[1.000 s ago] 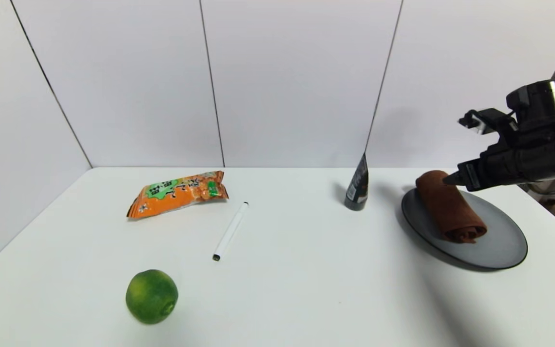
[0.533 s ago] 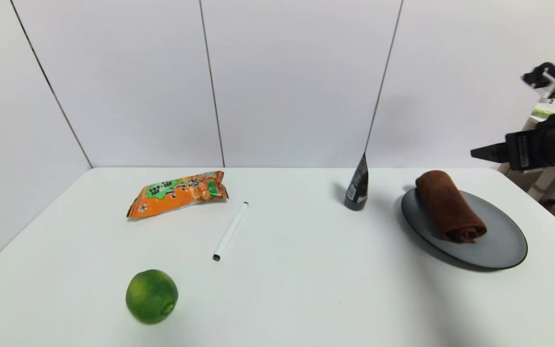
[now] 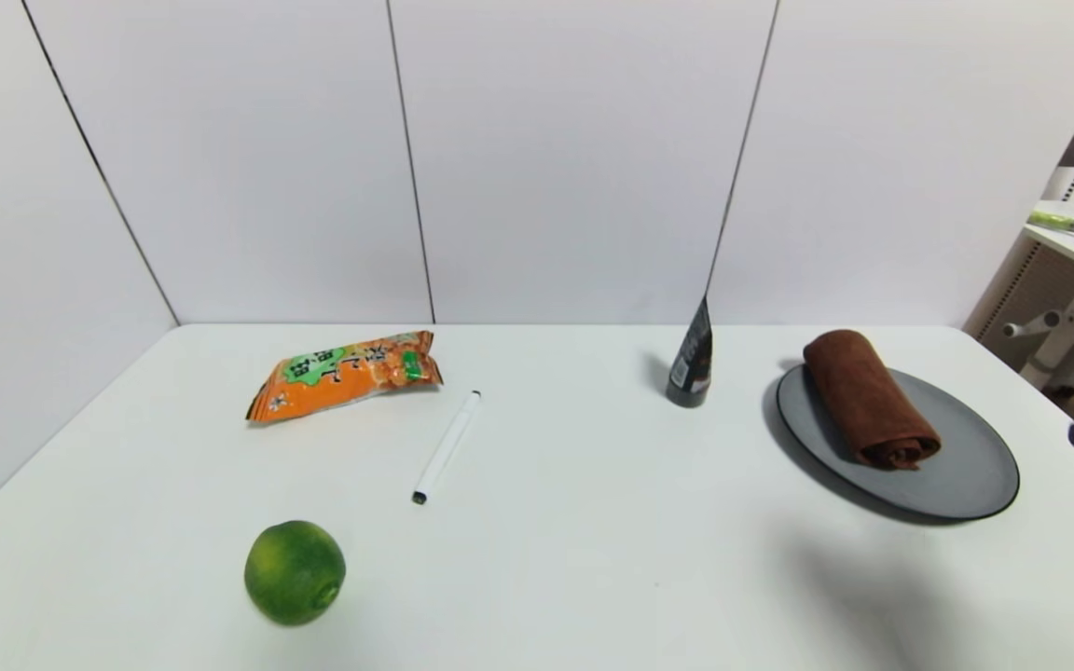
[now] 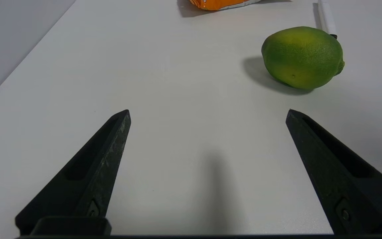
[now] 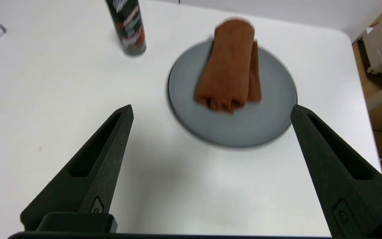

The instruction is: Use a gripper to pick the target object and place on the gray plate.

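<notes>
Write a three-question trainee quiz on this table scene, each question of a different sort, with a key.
1. True or false: the brown towel lies on the gray plate.
2. Which thing stands nearest the plate? A) the green fruit B) the dark bottle C) the snack bag
3. Fill in: the right gripper hangs over the table with its fingers ____, holding nothing.

Key: 1 true. 2 B. 3 open. The left gripper is parked near the fruit, also open. The white pen lies to the right of the bag and the fruit.
</notes>
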